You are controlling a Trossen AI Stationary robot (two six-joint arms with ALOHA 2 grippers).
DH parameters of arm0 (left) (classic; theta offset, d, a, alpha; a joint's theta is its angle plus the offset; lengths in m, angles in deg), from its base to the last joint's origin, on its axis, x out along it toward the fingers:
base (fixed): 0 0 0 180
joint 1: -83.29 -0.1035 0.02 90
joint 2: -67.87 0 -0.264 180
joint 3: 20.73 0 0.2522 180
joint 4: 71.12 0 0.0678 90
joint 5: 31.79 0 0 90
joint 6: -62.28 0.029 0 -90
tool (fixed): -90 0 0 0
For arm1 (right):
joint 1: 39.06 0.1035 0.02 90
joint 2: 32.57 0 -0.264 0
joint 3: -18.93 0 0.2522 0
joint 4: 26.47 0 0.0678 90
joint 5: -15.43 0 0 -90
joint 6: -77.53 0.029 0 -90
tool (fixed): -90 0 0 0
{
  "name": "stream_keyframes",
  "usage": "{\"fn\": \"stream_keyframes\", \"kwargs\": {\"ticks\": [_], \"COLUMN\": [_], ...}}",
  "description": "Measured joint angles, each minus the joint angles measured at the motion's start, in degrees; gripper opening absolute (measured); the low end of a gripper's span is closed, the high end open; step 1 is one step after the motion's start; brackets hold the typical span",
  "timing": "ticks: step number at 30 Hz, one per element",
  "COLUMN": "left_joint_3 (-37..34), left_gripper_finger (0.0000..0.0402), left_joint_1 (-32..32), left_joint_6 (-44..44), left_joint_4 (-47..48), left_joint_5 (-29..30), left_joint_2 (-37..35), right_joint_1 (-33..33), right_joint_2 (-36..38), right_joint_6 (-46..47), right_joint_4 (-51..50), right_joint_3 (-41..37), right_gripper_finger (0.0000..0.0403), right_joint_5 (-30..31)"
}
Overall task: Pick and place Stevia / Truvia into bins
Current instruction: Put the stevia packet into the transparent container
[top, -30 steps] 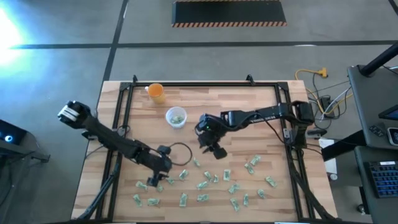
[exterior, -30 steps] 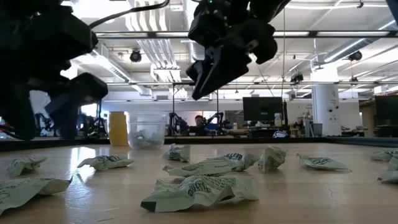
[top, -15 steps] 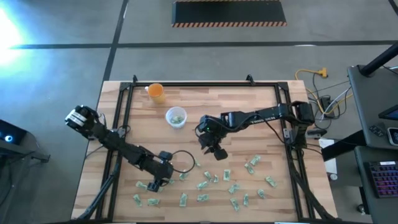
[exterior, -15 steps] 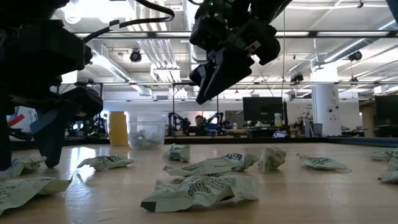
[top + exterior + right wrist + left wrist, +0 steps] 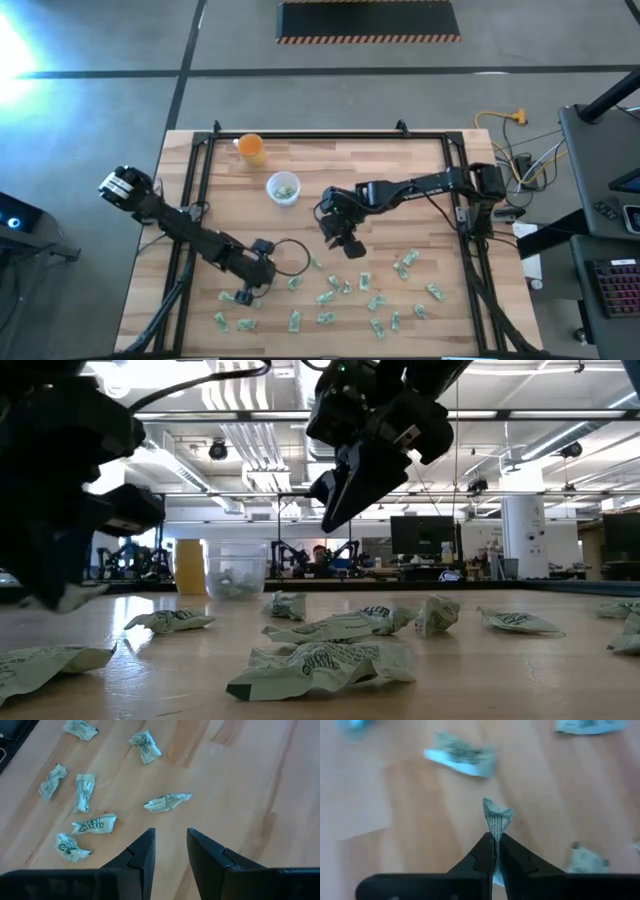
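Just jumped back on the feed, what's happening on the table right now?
The left gripper has pinched one sachet near the table's front left, among the scattered sachets. The right gripper hangs open and empty over the middle of the table, with loose sachets ahead of it. The clear cup near the back already holds a few sachets; an orange cup stands behind it.

left gripper [image 5: 495, 845] pinched closed, low; right gripper [image 5: 170, 847] parted, raised mid-table
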Motion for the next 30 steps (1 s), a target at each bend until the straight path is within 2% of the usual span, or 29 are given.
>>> {"fn": "stream_keyframes", "kwargs": {"ticks": [2, 6, 11, 14, 17, 19, 21, 26, 30], "left_joint_3": [0.0, 0.0, 0.1, 0.0, -0.2, -0.4, -0.4, -0.5, -0.5], "left_gripper_finger": [0.0005, 0.0002, 0.0001, 0.0000, 0.0000, 0.0000, 0.0000, 0.0000, 0.0000], "left_joint_1": [0.0, 0.1, 0.2, 0.0, -0.8, -2.1, -4.0, -11.6, -18.5], "left_joint_6": [0.2, 1.5, 6.8, 10.6, 14.4, 17.0, 19.9, 24.5, 28.8], "left_joint_4": [1.7, 5.5, 6.7, 7.7, 7.9, 8.0, 7.7, 7.7, 7.1], "left_joint_5": [3.7, 15.1, 29.8, 40.5, 51.5, 56.1, 57.8, 57.8, 51.6], "left_joint_2": [-1.5, -6.0, -12.6, -15.7, -18.2, -19.3, -20.4, -22.7, -23.7], "right_joint_1": [0.5, 1.9, 4.1, 5.0, 5.6, 6.1, 7.0, 9.6, 11.7], "right_joint_2": [-0.4, -1.6, -1.7, -1.4, -1.3, -1.3, -1.3, -1.3, -1.3], "right_joint_6": [1.0, 1.6, 4.5, 9.2, 15.9, 19.8, 22.4, 25.9, 27.1], "right_joint_4": [1.7, 7.9, 16.0, 17.6, 18.7, 20.0, 23.0, 29.3, 29.3], "right_joint_3": [-1.4, -4.1, -6.6, -7.5, -8.1, -8.8, -9.9, -11.8, -11.7], "right_gripper_finger": [0.0103, 0.0104, 0.0098, 0.0092, 0.0086, 0.0083, 0.0080, 0.0077, 0.0079], "right_joint_5": [0.1, 2.2, 15.5, 22.3, 25.8, 26.2, 26.3, 26.4, 30.4]}}
